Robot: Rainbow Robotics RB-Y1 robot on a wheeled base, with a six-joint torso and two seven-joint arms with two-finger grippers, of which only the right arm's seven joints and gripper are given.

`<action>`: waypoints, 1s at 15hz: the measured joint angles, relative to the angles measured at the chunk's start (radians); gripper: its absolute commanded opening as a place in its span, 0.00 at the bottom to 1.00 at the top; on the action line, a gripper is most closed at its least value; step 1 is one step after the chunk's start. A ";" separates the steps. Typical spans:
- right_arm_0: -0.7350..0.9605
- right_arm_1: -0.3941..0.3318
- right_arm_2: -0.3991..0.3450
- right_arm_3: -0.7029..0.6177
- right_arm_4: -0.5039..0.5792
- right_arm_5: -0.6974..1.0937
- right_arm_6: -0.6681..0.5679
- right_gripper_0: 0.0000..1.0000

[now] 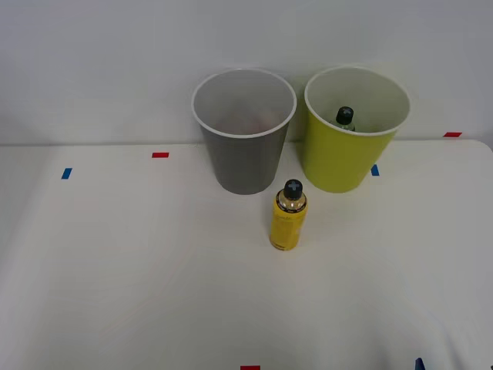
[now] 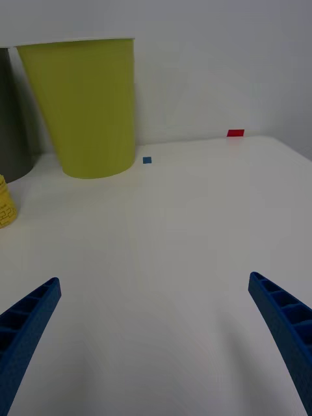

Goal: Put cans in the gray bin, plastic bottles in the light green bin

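The gray bin [image 1: 244, 146] and the light green bin [image 1: 350, 146] stand side by side at the table's back, against the wall. Inside the light green bin, the black cap of a plastic bottle [image 1: 344, 116] shows near the front rim. A yellow bottle-shaped can [image 1: 288, 216] with a black screw cap stands upright on the table just in front of the gap between the bins. My right gripper [image 2: 154, 279] is open and holds nothing, low over the table to the right of the bins. The light green bin [image 2: 88, 104] and the can's edge [image 2: 5, 207] lie ahead of it.
Small red and blue tape marks [image 1: 159, 155] dot the white table [image 1: 139, 270] near the wall and the front edge. A blue mark [image 2: 147, 159] lies beside the light green bin and a red one [image 2: 235, 133] at the wall.
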 measured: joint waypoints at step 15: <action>0.089 0.001 -0.037 0.009 0.126 -0.165 -0.210 1.00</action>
